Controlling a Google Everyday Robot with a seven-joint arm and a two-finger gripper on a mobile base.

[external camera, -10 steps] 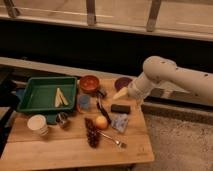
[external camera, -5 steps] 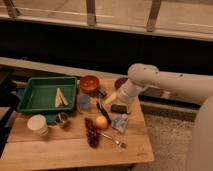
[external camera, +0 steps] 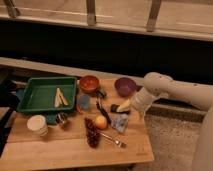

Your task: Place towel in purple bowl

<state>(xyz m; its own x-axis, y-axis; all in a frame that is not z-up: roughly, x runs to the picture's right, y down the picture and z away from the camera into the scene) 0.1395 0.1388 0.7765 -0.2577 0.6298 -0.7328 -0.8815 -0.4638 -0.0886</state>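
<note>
The towel (external camera: 119, 123) is a small blue-grey cloth lying crumpled on the wooden table (external camera: 60, 150), right of centre. The purple bowl (external camera: 125, 86) stands behind it near the table's back right edge and looks empty. My gripper (external camera: 119, 107) is still well above the table between the bowl and the towel, above the towel's back edge. My white arm (external camera: 160, 90) reaches in from the right.
A green tray (external camera: 47, 94) with pale sticks sits at the back left, and an orange bowl (external camera: 89, 83) and a blue cup (external camera: 83, 102) beside it. An apple (external camera: 101, 122), grapes (external camera: 91, 134), a fork (external camera: 115, 141), a white cup (external camera: 37, 124) and a small metal cup (external camera: 62, 118) lie nearer the front.
My arm's elbow has shifted and dropped a little. The gripper has come down toward the towel, and the towel has not moved.
</note>
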